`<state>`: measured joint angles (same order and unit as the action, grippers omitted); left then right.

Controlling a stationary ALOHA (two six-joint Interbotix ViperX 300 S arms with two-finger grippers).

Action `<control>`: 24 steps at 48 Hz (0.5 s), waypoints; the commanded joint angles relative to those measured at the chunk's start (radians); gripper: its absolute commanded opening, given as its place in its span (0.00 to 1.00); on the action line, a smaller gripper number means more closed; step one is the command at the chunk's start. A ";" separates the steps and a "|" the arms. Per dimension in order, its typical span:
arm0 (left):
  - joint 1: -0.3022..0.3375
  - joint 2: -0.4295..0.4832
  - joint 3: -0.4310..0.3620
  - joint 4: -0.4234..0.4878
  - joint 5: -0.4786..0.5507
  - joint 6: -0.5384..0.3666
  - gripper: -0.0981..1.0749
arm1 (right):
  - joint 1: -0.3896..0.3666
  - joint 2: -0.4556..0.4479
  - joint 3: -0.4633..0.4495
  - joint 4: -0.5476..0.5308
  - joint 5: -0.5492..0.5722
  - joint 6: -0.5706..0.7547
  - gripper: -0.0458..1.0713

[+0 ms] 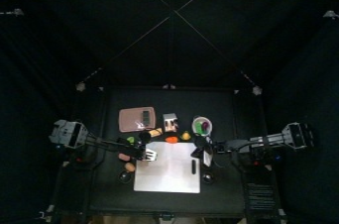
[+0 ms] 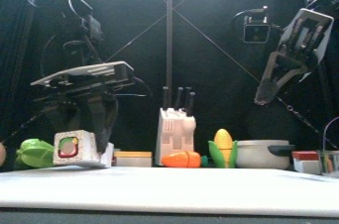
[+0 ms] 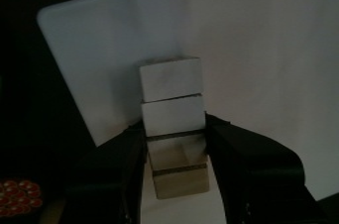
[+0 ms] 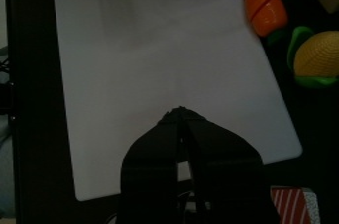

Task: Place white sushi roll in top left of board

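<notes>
Left pincer (image 3: 176,154) gripping, right pincer (image 4: 181,119) closed

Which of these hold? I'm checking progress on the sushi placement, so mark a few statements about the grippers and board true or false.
1. The white sushi roll sits between the jaws of the left gripper, over the board. True.
2. The right gripper is wide open. False: its jaws are closed together, holding nothing.
3. A knife block stands on the table beyond the board. True.
4. The right gripper rests on the board. False: the front view shows it hanging high above the table.
</notes>
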<state>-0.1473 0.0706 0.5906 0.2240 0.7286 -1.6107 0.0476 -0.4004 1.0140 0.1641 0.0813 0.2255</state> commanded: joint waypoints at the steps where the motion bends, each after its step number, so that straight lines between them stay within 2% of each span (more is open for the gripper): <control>1: -0.009 -0.008 -0.037 0.020 0.037 0.000 0.58 | 0.000 -0.009 -0.018 0.002 -0.003 0.000 0.05; 15: -0.025 -0.005 -0.038 0.064 0.025 0.014 0.81 | -0.002 -0.008 -0.021 -0.002 -0.003 0.000 0.05; 24: -0.025 -0.009 -0.038 0.064 0.017 0.014 0.86 | -0.002 -0.003 -0.017 -0.003 -0.003 0.000 0.05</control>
<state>-0.1703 0.0736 0.5783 0.2838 0.7470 -1.5969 0.0476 -0.3958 1.0140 0.1626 0.0813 0.2255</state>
